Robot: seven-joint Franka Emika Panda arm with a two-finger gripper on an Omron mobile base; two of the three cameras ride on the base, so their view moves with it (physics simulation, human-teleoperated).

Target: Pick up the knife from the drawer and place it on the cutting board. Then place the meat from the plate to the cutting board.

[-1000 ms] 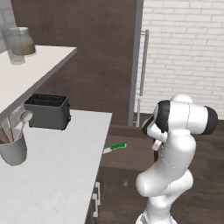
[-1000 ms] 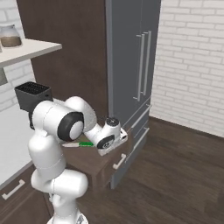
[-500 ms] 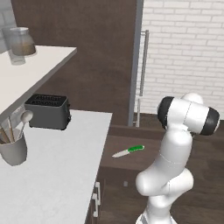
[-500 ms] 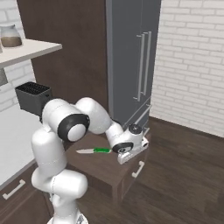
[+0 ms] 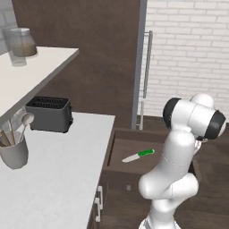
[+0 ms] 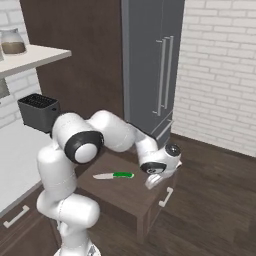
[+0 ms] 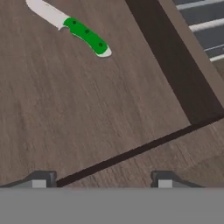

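- The fingers [image 7: 101,183] stand spread apart with nothing between them, over the drawer's [image 7: 65,113] wooden floor near its front edge.
- The knife [image 7: 70,27] lies flat inside the drawer, well apart from the fingers, green handle toward the drawer's front.
- To the left, the white bench [image 5: 58,170] carries a toaster [image 5: 48,114] and a utensil cup [image 5: 13,150].

**Arm Reached Forward and Low, Fingers Apart**

The white arm was bent at the elbow and stretched forward and downward from its base. The gripper [image 6: 151,181] was held low at the far end, pointed down. In the hand view the two dark fingertips [image 7: 39,179] were seen spread well apart, with nothing held between them.
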